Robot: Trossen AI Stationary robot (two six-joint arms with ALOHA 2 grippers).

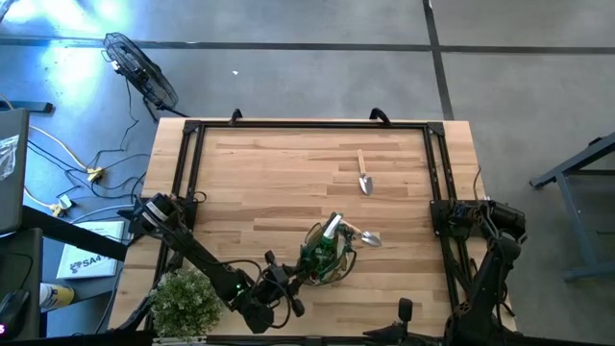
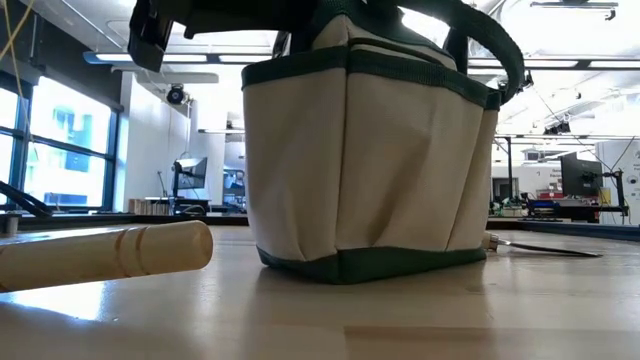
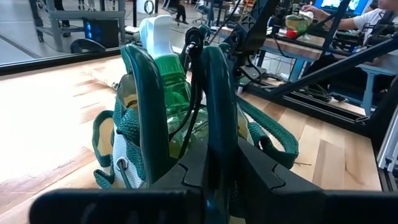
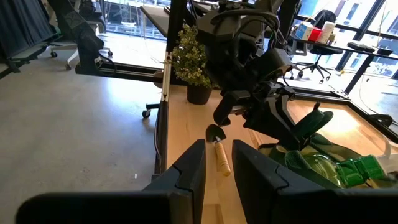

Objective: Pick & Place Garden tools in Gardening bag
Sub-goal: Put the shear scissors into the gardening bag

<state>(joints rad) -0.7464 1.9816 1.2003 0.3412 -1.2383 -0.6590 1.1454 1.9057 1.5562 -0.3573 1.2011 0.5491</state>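
Observation:
The gardening bag (image 1: pixel 322 259) (image 2: pixel 370 170) stands on its base near the table's near edge. A green-and-white piece (image 1: pixel 332 229) (image 3: pixel 168 62) sticks out of its top. My left gripper (image 1: pixel 298 276) (image 3: pixel 214 180) reaches in from the near left and is shut on a bag handle. One trowel (image 1: pixel 365 178) lies flat toward the far side. A trowel blade (image 1: pixel 370 238) (image 2: pixel 540 245) shows just right of the bag. Another trowel (image 4: pixel 221 155), its wooden handle (image 2: pixel 110 255) toward the right side, lies in front of my right gripper (image 4: pixel 217 180), which is open with nothing between its fingers. My left gripper pinches one of the bag's green loop handles (image 3: pixel 217 112) between its two fingers. The fingers come roughly level from the table's near-left side. The strap stands up edge-on between them. The bag stays upright with its bottom (image 2: pixel 370 265) on the table.
A bushy potted plant (image 1: pixel 183 298) (image 4: pixel 193 59) stands at the near left corner beside my left arm. Black frame rails (image 1: pixel 187 163) run along the table's left, far and right sides. My right arm (image 1: pixel 485 274) waits at the near right. Bare wood lies between the bag and the far trowel.

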